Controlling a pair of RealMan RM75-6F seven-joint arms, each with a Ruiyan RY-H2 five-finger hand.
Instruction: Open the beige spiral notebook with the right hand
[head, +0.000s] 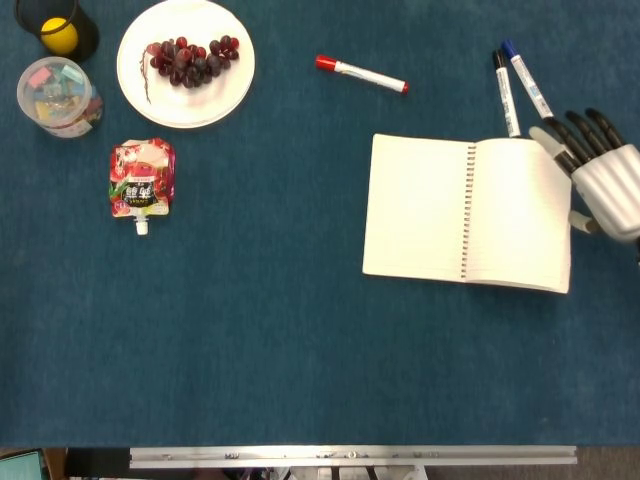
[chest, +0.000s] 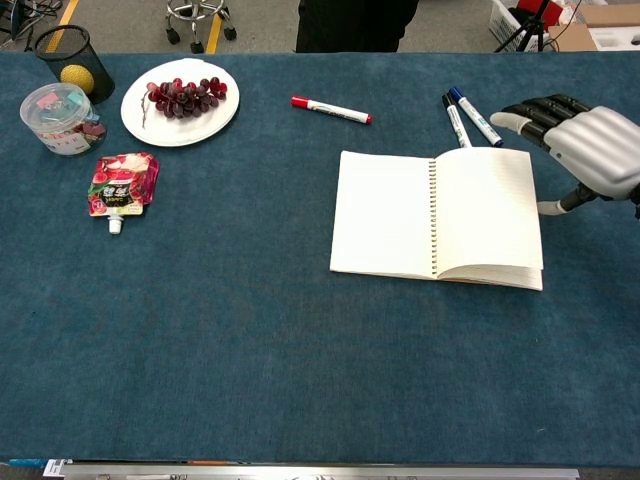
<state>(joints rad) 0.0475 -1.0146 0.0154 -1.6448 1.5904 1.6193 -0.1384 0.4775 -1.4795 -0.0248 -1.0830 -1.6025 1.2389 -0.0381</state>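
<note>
Beige pages face up at me: the spiral notebook (head: 466, 212) lies open flat on the blue table (head: 300, 340), right of centre, its wire binding running down the middle. My right hand (head: 603, 170) sits just off the notebook's right edge, fingers (chest: 530, 112) extended side by side with slight gaps and pointing toward the far side, holding nothing. From the chest view the thumb (chest: 560, 205) points down near the page edge; I cannot tell whether it touches. Two markers, one black-capped (head: 505, 90) and one blue-capped (head: 525, 78), lie just beyond the notebook's far right corner. A red marker (head: 360, 73) lies farther left. My left hand shows in neither view.
</note>
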